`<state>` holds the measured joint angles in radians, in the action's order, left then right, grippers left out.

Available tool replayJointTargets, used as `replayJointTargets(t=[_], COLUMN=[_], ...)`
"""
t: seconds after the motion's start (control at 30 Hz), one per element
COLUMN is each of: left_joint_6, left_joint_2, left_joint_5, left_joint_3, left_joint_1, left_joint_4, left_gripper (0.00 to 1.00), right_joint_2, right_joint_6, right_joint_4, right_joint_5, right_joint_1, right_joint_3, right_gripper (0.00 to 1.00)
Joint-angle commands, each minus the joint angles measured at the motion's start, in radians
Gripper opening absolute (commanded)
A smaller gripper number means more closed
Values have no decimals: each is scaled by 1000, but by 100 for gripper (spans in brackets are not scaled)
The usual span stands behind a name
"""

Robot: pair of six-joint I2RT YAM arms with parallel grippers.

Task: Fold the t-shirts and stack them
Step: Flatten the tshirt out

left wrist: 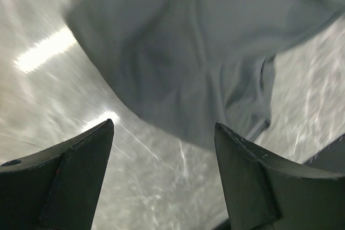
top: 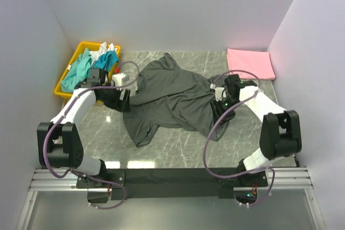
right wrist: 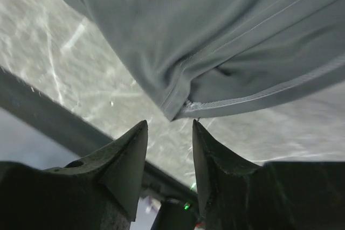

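Charcoal t-shirt (top: 172,98) lies rumpled and unfolded mid-table, between my two grippers.

Progress:
- pink t-shirt (top: 250,63) sits folded flat at the far right corner. I count that one done; it starts the stack.
- teal t-shirt (top: 81,68) and white t-shirt (top: 109,48) are bunched in the yellow tray (top: 60,89) at far left, not yet folded.
- the charcoal one is the piece in hand, with no clean fold in it yet. So roughly one done and three left, by my estimate.

Orientation: the cloth's main spread runs left to right across the table (top: 178,152). One lobe points to the far wall and another trails to the near left. The wrinkles hide the collar, so I can't say which end is the neck. Long axis is probably the near-left to far diagonal.

Jaws:
- left gripper (left wrist: 161,126): fingers wide apart with nothing between them, over bare marble just off the shirt's left edge.
- right gripper (right wrist: 170,124): fingers parted only narrowly and holding nothing. A stitched hem corner (right wrist: 180,109) sits just beyond the tips, at the shirt's right side.
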<state>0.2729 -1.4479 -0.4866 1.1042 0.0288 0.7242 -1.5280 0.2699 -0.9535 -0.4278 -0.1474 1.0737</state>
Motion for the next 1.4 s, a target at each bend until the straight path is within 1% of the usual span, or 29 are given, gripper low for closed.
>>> replayJointTargets(t=[0.0,0.1,0.2,0.37,0.47,0.5,0.57,0.6,0.67,0.73,0.77,0.83,0.93,0.97,1.03,1.07,1.13,1.17,1.2,1.27,1.3,1.37], left_joint_6=[42,12,-23,-46,-61,-61,-57,-54,-35,-15,17,86,179,256,325,389,434,475,494,544,599,656], left_joint_2=[9,-12,-52,-129,-157,-161,-164,-160,-137,-109,-76,-20,30,56,83,113,142,176,194,236,256,274], left_joint_5=[43,71,86,94,86,86,83,80,71,56,36,20,-20,-18,-1,3,11,6,-1,-15,-24,-29], left_joint_3=[-66,-86,-69,-50,-44,-43,-47,-50,-63,-73,-87,-110,-138,-159,-191,-225,-263,-300,-317,-371,-403,-432], left_joint_1=[23,28,28,29,29,29,29,29,29,25,23,23,29,37,72,86,141,158,184,204,221,235], left_joint_4=[-26,-74,-101,-115,-120,-118,-115,-112,-97,-69,-57,-16,39,69,83,87,80,72,52,28,15,6], left_gripper=[80,79,79,79,77,76,73,72,67,64,61,57,56,57,61,63,66,66,67,68,68,68], right_joint_2=[-43,-107,-164,-207,-224,-228,-222,-215,-187,-138,-98,-57,-1,11,17,8,-9,-17,-17,-18,-15,-8], right_joint_6=[-21,-44,-55,-40,-23,-14,-5,3,14,40,52,92,149,161,170,167,161,157,152,153,153,152], right_joint_4=[33,71,88,78,61,53,42,30,16,-22,-36,-71,-106,-111,-84,-67,-4,22,74,102,119,136], right_joint_5=[4,14,21,-8,-25,-23,-14,-9,-5,7,14,43,82,90,136,158,199,257,282,337,349,372], right_joint_1=[-15,-30,-32,-40,-38,-38,-32,-26,-3,49,67,129,186,189,186,186,187,190,193,210,218,241], right_joint_3=[-7,-20,-34,-37,-29,-26,-18,-18,-17,-12,-8,-3,3,-6,-24,-46,-61,-78,-86,-95,-90,-78], right_gripper=[45,42,41,42,29,19,2,0,0,0,0,0,0,0,0,0,0,0,0,0,0,0])
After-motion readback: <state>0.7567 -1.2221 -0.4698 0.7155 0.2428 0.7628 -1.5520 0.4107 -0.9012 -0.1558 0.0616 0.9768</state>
